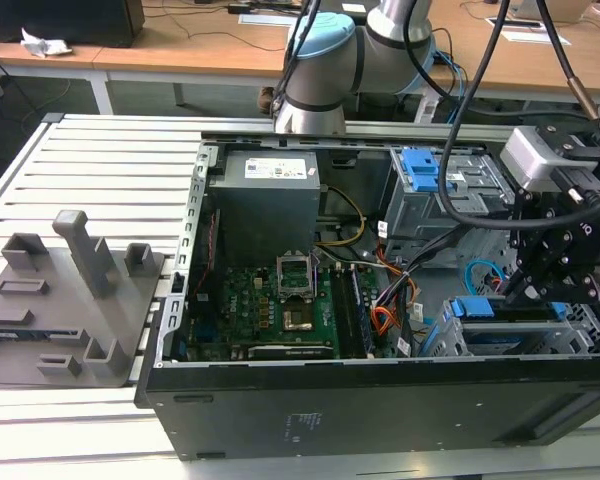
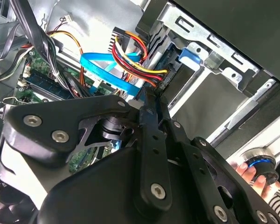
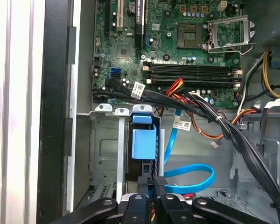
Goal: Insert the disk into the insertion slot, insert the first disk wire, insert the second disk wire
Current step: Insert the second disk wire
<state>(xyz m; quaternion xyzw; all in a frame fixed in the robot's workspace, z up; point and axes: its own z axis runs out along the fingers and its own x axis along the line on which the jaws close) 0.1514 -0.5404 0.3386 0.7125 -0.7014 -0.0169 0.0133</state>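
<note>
End effector sits low in the case at the rear of the disk, already seated in the insertion slot. Fingers pressed together, seemingly pinching a dark connector. Second disk wire loops just beside, running sideways away.

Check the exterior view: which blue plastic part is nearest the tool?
The blue carrier edge of the disk in the lower silver cage, just beside the tool. The other blue latch sits on the taller grey cage, farther back.
</note>
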